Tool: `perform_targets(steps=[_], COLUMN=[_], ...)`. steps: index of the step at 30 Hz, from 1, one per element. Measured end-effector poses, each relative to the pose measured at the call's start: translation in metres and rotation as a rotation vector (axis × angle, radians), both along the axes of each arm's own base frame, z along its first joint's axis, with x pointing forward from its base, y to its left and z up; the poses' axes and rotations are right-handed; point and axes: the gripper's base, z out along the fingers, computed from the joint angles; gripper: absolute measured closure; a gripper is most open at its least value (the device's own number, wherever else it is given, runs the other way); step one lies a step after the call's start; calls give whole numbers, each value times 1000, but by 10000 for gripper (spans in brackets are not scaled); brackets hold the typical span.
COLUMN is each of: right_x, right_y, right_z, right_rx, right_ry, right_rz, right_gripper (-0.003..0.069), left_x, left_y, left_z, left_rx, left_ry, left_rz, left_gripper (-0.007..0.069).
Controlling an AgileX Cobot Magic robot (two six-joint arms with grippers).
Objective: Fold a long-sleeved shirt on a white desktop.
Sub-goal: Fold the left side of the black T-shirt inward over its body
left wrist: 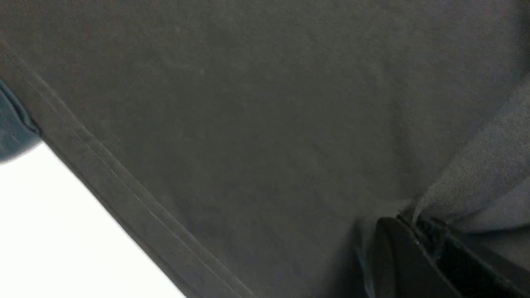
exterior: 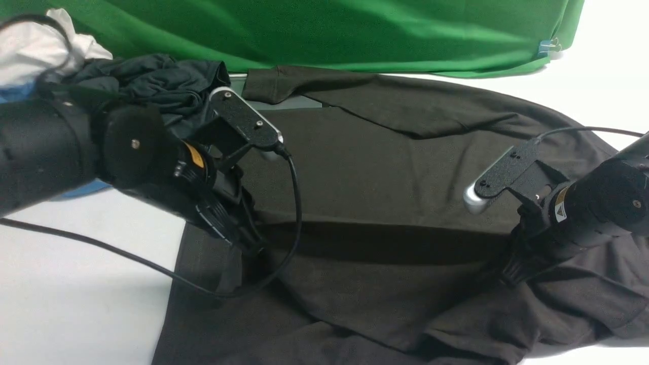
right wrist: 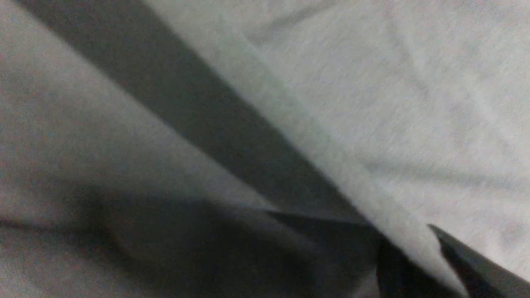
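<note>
Dark brownish-black knit, one item: long-sleeved shirt [exterior: 375, 172], spread wide over the white bench [exterior: 76, 294], covering most of its middle and right.

- Surface: matte, fine-ribbed weave, plain on the side showing. In the right wrist view the cloth [right wrist: 393, 103] reads pale grey under close light and is blurred.
- Hem: double-stitched edge [left wrist: 124, 194] running diagonally, with bare bench [left wrist: 49, 240] just beyond it.
- Sleeve: one sleeve [exterior: 405, 109] laid across the far part of the body, its cuff over a grey hatch [exterior: 299, 104] near the backdrop.
- Lie: a long crease runs across the middle from one claw to the other, raised, with a dark shadow beneath it. The near portion is rumpled, with loose folds at the right.
- Left claw [exterior: 251, 246]: jaws closed, pinching a fold of the shirt near its left edge; the nipped cloth shows in the left wrist view [left wrist: 414, 225].
- Right claw [exterior: 509, 276]: jaws closed, a fold of the shirt gripped between them at the right end of the crease.
- Nearby: green cloth backdrop [exterior: 355, 30] along the far edge; a crumpled black-grey garment [exterior: 152, 81], a white cloth [exterior: 30, 45] and a blue garment [exterior: 81, 190] at the far left, apart from the shirt's body.
</note>
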Motion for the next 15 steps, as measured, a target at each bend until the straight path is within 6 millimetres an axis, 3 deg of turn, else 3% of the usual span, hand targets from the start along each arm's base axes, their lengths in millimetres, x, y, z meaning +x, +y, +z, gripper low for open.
perform_targets(steps=[6,10,13,15], right_x=[6,14,21,24], right_y=[3,3,-1,-5], right_z=[2,-5,-9,-10], right_rx=[31,-7,-11,-4], right_ry=[-69,-113,-142,-150], right_rz=[14,66,45,14], right_gripper=[552,382,302,288], left_x=[15,27,34,38], left_y=[-3,-2,-4,-5], left_z=[-11,-20,-22,-22], left_rx=[29,107,137,144], left_ry=[-85,-158,-237,-284], left_rz=[-25,-92,-140,-159], left_gripper=[496,382,342,330])
